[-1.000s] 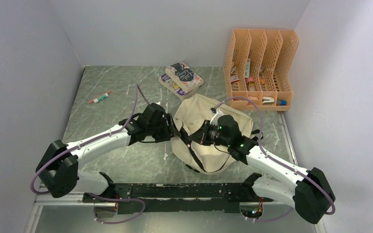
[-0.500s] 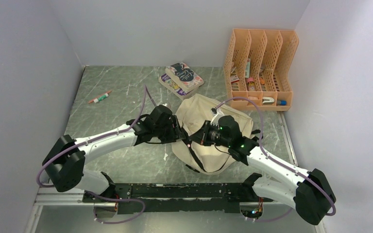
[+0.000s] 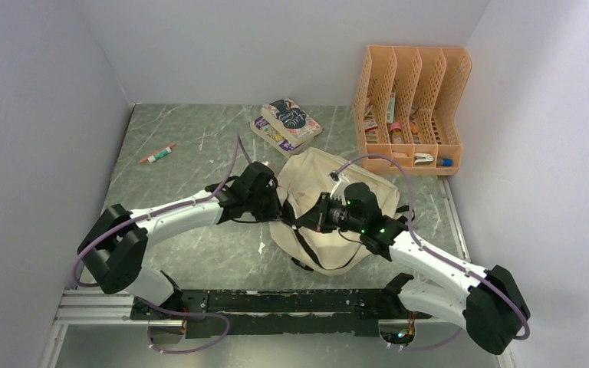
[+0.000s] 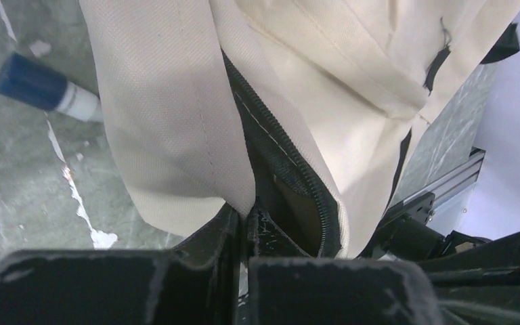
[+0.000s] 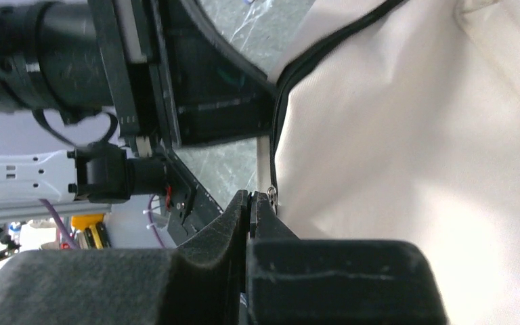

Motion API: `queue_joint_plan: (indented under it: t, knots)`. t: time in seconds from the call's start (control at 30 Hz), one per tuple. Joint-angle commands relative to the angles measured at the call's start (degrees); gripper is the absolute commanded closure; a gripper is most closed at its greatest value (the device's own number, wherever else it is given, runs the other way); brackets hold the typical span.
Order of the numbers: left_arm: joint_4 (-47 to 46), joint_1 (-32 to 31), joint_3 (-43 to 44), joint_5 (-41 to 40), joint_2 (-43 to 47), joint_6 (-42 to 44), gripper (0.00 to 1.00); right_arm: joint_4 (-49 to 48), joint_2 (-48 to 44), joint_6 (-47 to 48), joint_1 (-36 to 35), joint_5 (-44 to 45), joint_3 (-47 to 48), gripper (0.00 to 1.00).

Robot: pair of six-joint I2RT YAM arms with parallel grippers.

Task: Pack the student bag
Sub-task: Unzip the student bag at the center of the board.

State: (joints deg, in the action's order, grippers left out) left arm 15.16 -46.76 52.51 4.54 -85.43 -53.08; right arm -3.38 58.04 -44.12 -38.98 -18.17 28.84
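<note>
The left pincer (image 4: 246, 223) clamps the bag (image 4: 169, 101) by its fabric edge, and the right pincer (image 5: 249, 210) pinches the zipper pull (image 5: 271, 196). If the cloth slips free, the bag could drag and the zipper jam.

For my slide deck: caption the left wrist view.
Left gripper pinches the beige backpack at its open black zipper; a blue-capped marker lies beside.

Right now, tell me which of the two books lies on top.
The dark-covered book with pale lettering; it lies askew on the purple-edged book, which peeks out at left.
</note>
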Motion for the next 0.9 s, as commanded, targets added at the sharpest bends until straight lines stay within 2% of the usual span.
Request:
queue_joint_plan:
  t: [0.0,0.23,0.63,0.77,0.87]
  knots:
    - [-0.03,5.14,2.96,2.6,-1.09,5.21,0.95,-2.35,1.3,2.23,-0.19,-6.87,0.41,1.0]
    - [2.68,12.8,6.45,3.63,-3.01,10.51,0.95,-0.9,2.67,3.1,-0.22,-13.26,0.21,1.0]
    - [5.92,24.95,7.75,4.2,-2.99,17.21,0.95,13.62,-0.14,4.52,-0.26,-2.83,1.32,1.0]
    - [6.81,28.02,8.04,4.53,-2.88,18.97,0.95,14.25,0.37,5.2,-0.21,-2.98,1.76,1.0]
    - [6.79,29.36,7.85,4.86,-2.61,19.83,0.95,12.23,0.75,5.96,-0.24,-6.19,1.76,1.0]
